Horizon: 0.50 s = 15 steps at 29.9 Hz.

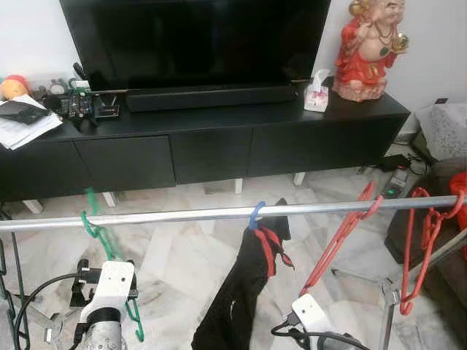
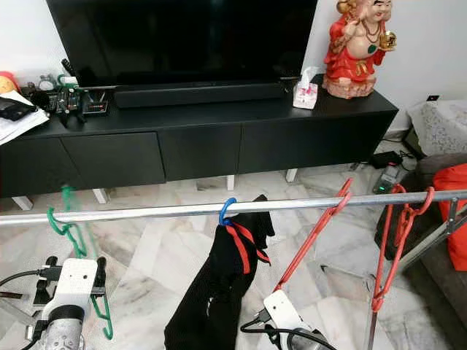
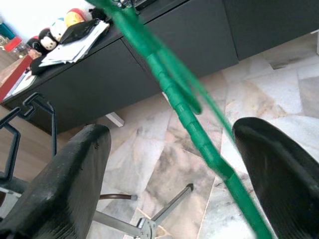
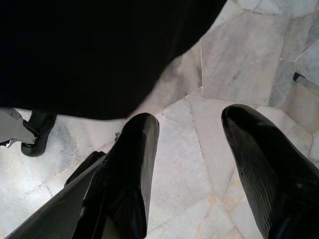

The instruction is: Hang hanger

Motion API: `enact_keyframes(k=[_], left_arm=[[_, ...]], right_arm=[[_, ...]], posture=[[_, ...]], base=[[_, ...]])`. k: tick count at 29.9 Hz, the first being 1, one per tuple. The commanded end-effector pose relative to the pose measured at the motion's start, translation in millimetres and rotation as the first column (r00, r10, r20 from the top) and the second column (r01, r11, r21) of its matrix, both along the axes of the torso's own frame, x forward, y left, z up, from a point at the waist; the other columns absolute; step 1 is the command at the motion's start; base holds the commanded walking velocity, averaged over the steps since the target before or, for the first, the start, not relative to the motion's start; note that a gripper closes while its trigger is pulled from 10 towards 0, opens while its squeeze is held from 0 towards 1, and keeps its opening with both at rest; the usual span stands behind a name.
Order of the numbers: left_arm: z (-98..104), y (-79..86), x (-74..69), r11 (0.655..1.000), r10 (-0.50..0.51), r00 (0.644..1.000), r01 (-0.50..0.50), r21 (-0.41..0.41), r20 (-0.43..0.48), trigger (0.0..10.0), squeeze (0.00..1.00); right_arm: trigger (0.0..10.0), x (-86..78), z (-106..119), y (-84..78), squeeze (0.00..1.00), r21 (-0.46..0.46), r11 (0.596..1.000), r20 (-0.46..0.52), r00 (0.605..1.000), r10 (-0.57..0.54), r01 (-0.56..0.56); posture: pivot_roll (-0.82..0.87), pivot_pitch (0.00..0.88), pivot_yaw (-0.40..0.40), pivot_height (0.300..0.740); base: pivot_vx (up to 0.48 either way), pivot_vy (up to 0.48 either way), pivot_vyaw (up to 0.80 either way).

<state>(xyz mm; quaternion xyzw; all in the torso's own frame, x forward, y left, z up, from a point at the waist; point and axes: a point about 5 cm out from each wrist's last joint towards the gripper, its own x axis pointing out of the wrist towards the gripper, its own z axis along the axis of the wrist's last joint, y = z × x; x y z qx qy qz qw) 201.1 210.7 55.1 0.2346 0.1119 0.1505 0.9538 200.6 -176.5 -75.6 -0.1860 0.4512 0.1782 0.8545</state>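
No text, label, brand, number or sign can be read anywhere here. The papers [image 1: 22, 131] on the black TV cabinet [image 1: 219, 146] carry print too small to make out, and the tissue pack [image 1: 316, 95] beside the soundbar [image 1: 211, 97] shows only an illegible pattern.

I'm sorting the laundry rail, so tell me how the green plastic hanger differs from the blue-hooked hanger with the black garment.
The green plastic hanger is bare, while the blue-hooked hanger carries a black garment with red trim. The green one hangs at the left end of the metal rail, the blue-hooked one near its middle. The green one passes between the left gripper's open fingers; the blue-hooked one hangs free. Both hook over the rail.
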Motion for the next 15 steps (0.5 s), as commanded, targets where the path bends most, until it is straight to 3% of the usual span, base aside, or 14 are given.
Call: enact_keyframes(k=[1,6,15], left_arm=[[-1,-5.6,-1.0,0.999,-0.044,0.999,0.044,0.005,-0.005,10.0,0.0],[0,-13.7,-1.9,0.991,-0.133,0.991,0.133,0.029,-0.002,10.0,0.0],[10,-4.6,-13.0,0.998,-0.044,0.996,0.041,0.038,0.074,10.0,0.0]], right_arm=[[10.0,2.4,1,-1.0,0.0,-0.009,1.0,0.005,1.0,0.006,-0.006],[10.0,2.6,2,-1.5,0.0,-0.01,1.0,0.007,1.0,0.005,-0.005],[10.0,2.5,1,-1.3,0.0,-0.006,1.0,0.006,1.0,0.004,-0.004]], posture=[[-0.07,0.0,-0.038,0.74],[-0.07,0.0,-0.04,0.74],[-0.07,0.0,-0.038,0.74]], base=[[0.0,0.0,0.0],[0.0,0.0,0.0],[0.0,0.0,0.0]])
